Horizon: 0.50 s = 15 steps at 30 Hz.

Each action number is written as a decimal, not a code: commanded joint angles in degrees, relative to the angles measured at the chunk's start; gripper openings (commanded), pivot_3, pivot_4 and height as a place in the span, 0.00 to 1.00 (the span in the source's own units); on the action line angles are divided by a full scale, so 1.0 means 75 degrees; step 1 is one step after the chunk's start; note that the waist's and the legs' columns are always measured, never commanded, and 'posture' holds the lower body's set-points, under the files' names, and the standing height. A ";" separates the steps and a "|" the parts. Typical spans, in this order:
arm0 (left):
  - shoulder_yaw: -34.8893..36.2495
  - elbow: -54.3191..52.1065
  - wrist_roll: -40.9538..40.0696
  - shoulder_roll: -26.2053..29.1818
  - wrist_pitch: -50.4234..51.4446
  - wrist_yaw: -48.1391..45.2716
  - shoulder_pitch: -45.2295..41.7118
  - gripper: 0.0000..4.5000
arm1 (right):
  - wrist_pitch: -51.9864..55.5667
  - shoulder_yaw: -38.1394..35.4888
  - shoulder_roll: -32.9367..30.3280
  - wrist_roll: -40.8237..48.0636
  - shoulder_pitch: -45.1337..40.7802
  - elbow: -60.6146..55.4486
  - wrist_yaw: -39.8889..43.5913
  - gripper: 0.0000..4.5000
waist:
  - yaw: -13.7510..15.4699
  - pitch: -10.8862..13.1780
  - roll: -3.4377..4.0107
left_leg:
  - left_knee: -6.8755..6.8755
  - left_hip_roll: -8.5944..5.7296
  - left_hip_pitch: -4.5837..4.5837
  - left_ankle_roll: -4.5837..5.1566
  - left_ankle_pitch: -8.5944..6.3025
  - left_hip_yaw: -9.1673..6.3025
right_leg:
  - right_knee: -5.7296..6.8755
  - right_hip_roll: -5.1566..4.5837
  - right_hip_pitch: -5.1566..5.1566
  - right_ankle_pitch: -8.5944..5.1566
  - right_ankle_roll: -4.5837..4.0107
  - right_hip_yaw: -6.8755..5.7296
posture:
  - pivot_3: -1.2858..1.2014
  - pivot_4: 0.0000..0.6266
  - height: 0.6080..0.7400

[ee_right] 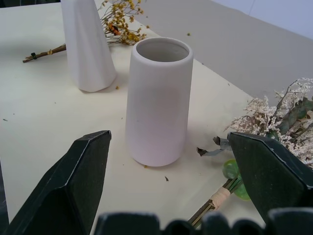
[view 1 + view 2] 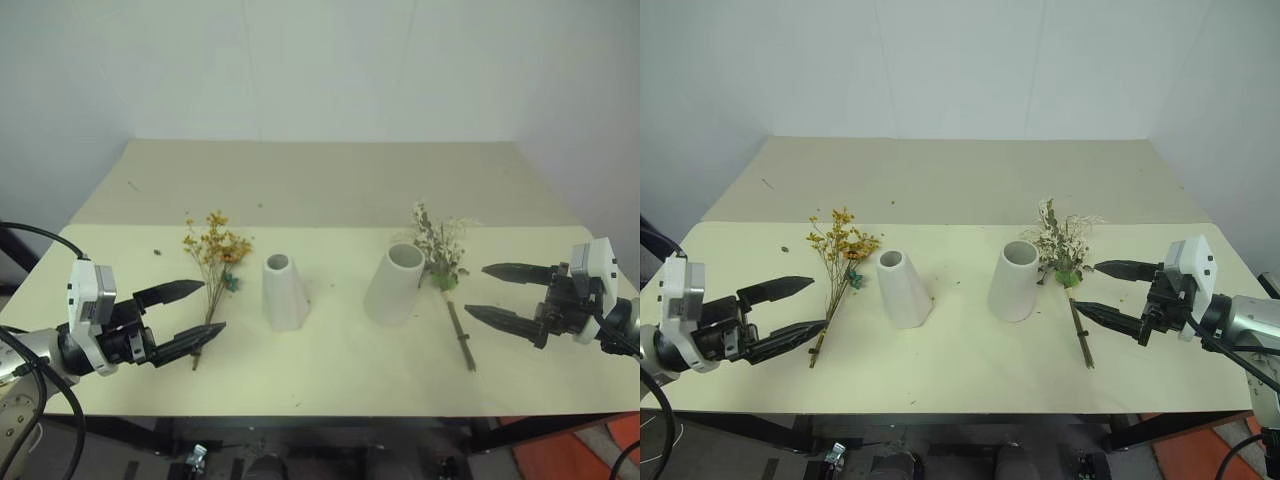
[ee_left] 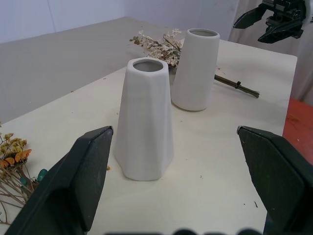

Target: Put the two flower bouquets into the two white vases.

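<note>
Two white vases stand mid-table: a slim cone vase [image 2: 283, 292] on the left and a wider vase [image 2: 395, 284] on the right, both upright and holding nothing. The yellow-orange bouquet [image 2: 213, 258] lies flat left of the cone vase. The bouquet of white sprays and green [image 2: 440, 245] lies right of the wider vase, its stem [image 2: 461, 340] pointing to the front edge. My left gripper [image 2: 213, 307] hovers open by the yellow bouquet's stem end, facing the cone vase [image 3: 146, 120]. My right gripper [image 2: 476, 289] hovers open just right of the white bouquet's stem, facing the wider vase [image 1: 157, 103].
The pale table [image 2: 330, 370] has its front edge close below both grippers, and its back half runs to a white wall. Small crumbs of dried flower lie scattered around the vases. Black cables hang at the left by my arm.
</note>
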 commanded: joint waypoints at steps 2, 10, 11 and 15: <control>0.0145 -0.0033 -0.0074 0.0154 -0.0117 -0.0069 -0.0146 0.99 | -0.0121 -0.0184 -0.0046 0.0070 -0.0034 -0.0260 -0.0036 1.00 | -0.0003 0.0000 0.0000 | 0.0000 0.0000 0.0000 0.0000 0.0000 0.0000 | 0.0000 0.0000 0.0000 0.0000 0.0000 0.0000 | 0.52 0.24 1.00; 0.0044 -0.0031 -0.0052 0.0146 -0.0109 -0.0049 -0.0223 0.99 | -0.0108 -0.0218 -0.0043 0.0070 0.0027 -0.0303 -0.0071 1.00 | 0.0000 0.0000 0.0000 | 0.0000 0.0000 0.0000 0.0000 0.0000 0.0000 | 0.0000 0.0000 0.0000 0.0000 0.0000 0.0000 | 0.52 0.24 1.00; 0.0034 -0.0021 -0.0052 0.0147 -0.0109 -0.0052 -0.0243 0.99 | -0.0106 -0.0216 -0.0042 0.0071 0.0023 -0.0308 -0.0078 1.00 | 0.0001 0.0000 0.0000 | 0.0000 0.0000 0.0000 0.0000 0.0000 0.0000 | 0.0000 0.0000 0.0000 0.0000 0.0000 0.0000 | 0.52 0.24 1.00; -0.0039 0.0029 -0.0091 0.0152 -0.0116 -0.0096 -0.0460 0.99 | -0.0003 -0.0231 -0.0026 0.0146 -0.0009 -0.0341 -0.0153 1.00 | -0.0001 0.0000 0.0000 | 0.0000 0.0000 0.0000 0.0000 0.0000 0.0000 | 0.0000 0.0000 0.0000 0.0000 0.0000 0.0000 | 0.52 0.24 1.00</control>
